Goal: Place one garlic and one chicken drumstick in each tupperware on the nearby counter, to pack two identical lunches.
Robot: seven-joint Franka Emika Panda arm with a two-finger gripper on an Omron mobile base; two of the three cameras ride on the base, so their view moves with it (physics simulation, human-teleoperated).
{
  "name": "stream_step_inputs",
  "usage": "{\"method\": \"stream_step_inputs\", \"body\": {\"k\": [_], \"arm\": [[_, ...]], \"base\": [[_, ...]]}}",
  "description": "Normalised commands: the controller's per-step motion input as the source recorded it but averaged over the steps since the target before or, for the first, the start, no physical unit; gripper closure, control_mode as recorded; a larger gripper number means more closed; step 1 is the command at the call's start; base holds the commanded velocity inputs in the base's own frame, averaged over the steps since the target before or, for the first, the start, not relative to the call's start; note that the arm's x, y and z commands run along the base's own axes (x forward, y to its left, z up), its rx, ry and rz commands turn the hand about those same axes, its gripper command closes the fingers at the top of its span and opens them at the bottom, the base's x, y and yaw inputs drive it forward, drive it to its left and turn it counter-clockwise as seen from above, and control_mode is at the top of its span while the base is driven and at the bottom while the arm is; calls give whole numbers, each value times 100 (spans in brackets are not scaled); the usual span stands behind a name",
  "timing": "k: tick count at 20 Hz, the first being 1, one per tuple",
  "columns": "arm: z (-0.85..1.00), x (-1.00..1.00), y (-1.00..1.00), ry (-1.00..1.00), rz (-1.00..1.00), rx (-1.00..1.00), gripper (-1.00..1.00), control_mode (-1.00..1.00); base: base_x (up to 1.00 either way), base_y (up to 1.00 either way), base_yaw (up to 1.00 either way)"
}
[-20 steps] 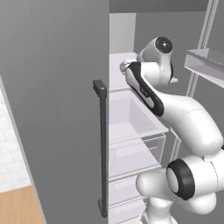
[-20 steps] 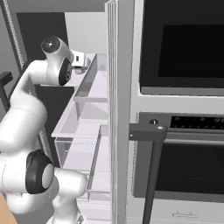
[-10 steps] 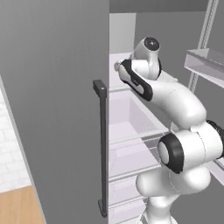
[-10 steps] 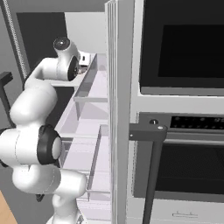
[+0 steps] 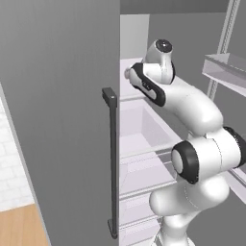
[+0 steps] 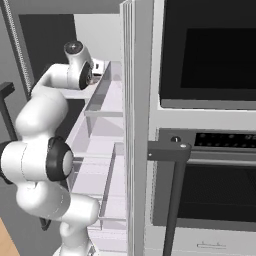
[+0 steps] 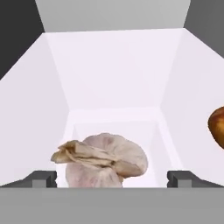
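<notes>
Reaching into the open fridge, the white arm (image 5: 192, 110) stretches from the base up to an upper shelf, its hand tucked behind the edge of the grey fridge door (image 5: 62, 110) with the long dark handle (image 5: 112, 163). In the right base view the arm (image 6: 45, 125) bends in from the left toward the same pale shelf (image 6: 107, 90), beside a tall cabinet holding a black oven (image 6: 210, 55).

From the hand view, the end effector (image 7: 112, 178) is spread wide and holds nothing; its two dark fingertips (image 7: 41, 178) stand far apart at the bottom of the picture. Between them, close in front, lies a garlic (image 7: 103, 159), an off-white, pinkish bulb tipped on its side with its papery pointed top toward the left fingertip. Whether either fingertip touches it cannot be told, though a gap shows on both sides. The bulb rests on the pale floor of a white-walled fridge compartment (image 7: 113, 78) that narrows toward the back. At the right edge of that view, a glossy red-brown drumstick (image 7: 217, 127) is partly visible, apart from the garlic.
</notes>
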Motion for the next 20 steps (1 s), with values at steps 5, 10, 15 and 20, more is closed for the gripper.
{"method": "stream_step_inputs", "body": {"k": [5,10,15,20], "arm": [[-31,34,8,0,0,0,100,-100],[-34,9,10,-1,0,0,100,-100],[-5,-10,0,-3,0,1,100,-100],[11,-100,0,-66,0,0,100,-100]], "base": [[0,0,0],[0,0,0],[0,0,0],[0,0,0]]}}
